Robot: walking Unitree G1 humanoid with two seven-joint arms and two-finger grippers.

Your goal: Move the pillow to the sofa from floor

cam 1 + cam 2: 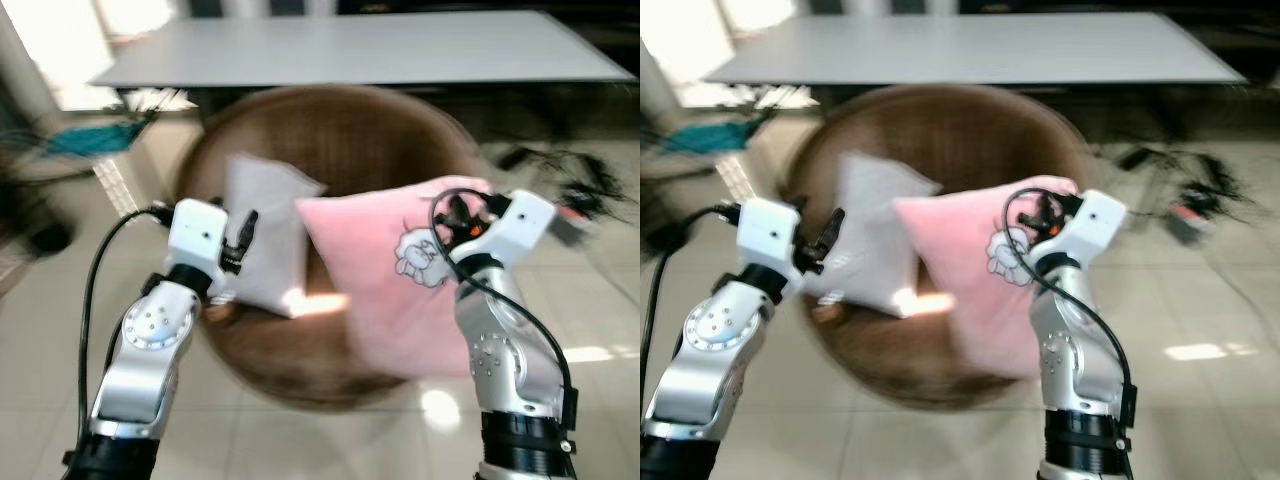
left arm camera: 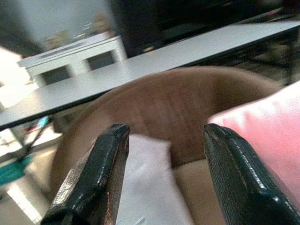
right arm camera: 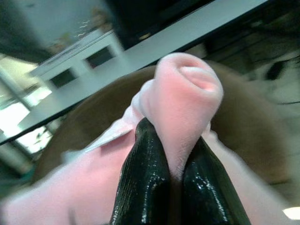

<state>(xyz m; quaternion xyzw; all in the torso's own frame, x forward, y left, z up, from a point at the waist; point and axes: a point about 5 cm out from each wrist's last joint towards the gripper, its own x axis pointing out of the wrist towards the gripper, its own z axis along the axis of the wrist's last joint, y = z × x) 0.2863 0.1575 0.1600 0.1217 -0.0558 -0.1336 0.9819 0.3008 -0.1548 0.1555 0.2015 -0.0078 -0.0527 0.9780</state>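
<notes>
Right gripper (image 3: 171, 185) has the pink pillow (image 1: 400, 285) by one bunched corner only, fingers (image 3: 140, 178) pinching a fold of fabric between them. The pillow hangs off that corner, in the air over the front right edge of the round brown chair (image 1: 330, 160), which I take as the "sofa". Its lower end looks to be over the rim, not the seat; head views are blurred, so contact with the chair is unclear.

Left gripper (image 2: 164, 178) is raised beside the white pillow (image 1: 265, 235) that already sits in the seat; fingers spread, holding nothing.

Risks, my read:
- Thin corner pinch on soft fabric: any jerk while the body moves could let the fold slip out and drop the pillow to the floor.
- Release here likely lands it half on the rim, so it could tip off the front. It probably needs carrying further in over the seat first.
- The swinging pillow or the left arm could knock the white pillow.
- Cables on the floor (image 1: 570, 180) at right, near the path: a snag risk for the feet.
</notes>
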